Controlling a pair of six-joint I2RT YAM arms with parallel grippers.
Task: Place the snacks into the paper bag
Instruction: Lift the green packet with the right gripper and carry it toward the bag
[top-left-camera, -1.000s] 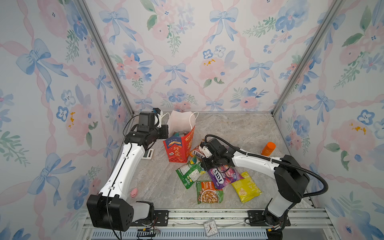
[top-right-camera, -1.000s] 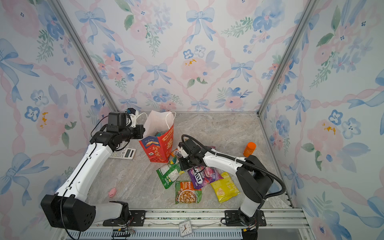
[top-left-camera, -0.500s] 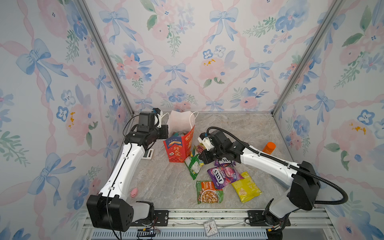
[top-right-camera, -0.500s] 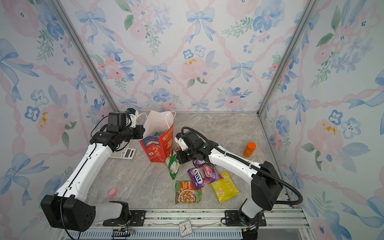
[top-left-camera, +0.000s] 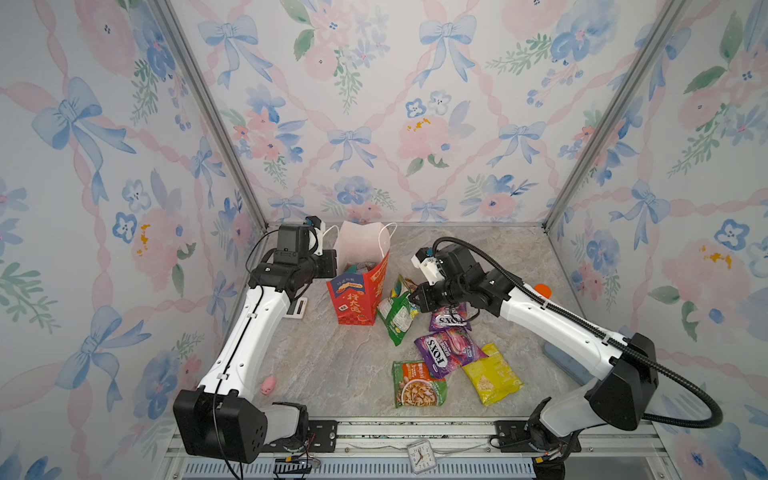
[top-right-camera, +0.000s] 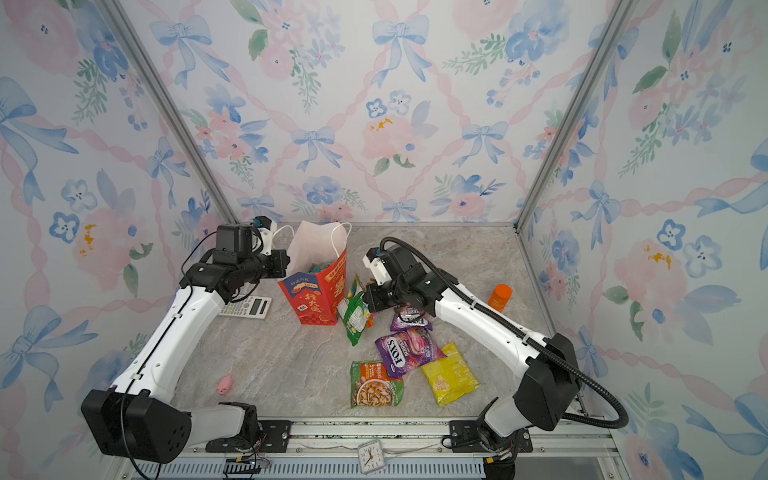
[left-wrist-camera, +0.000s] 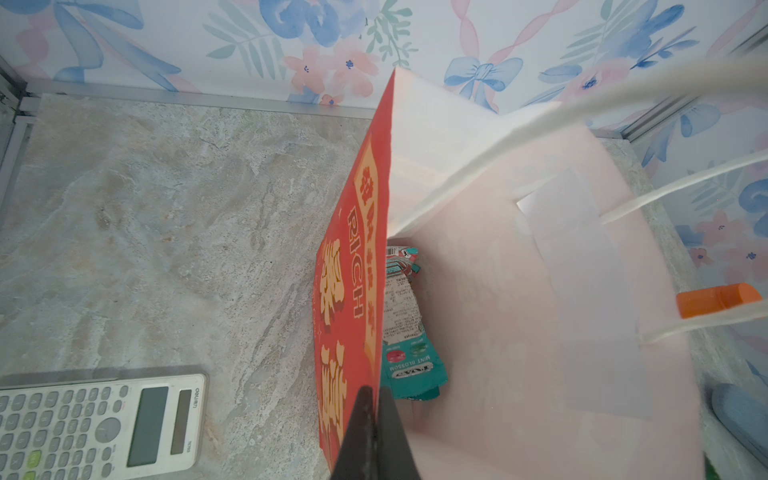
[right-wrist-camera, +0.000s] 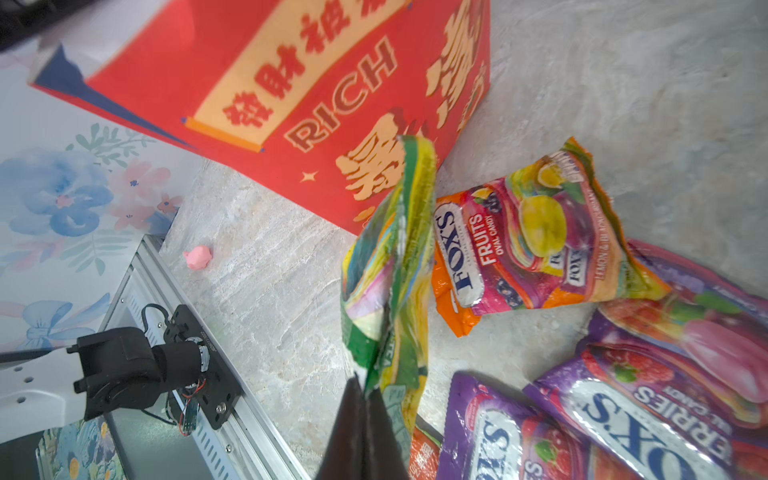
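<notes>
Left tool (left-wrist-camera: 373, 392) clamps red paper bag (left-wrist-camera: 353, 266) rim; right tool (right-wrist-camera: 362, 388) pinches crinkly green foil packet (right-wrist-camera: 388, 266).

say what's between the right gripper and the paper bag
The green packet pinched by the right gripper hangs there, close beside the paper bag; both top views show it.

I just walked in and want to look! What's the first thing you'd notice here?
The tall red paper bag stands out mid-table, its rim pinched by the left gripper. Right beside it, the right gripper grips a green packet by its edge, with purple packets and a yellow packet lying nearer the front.
</notes>
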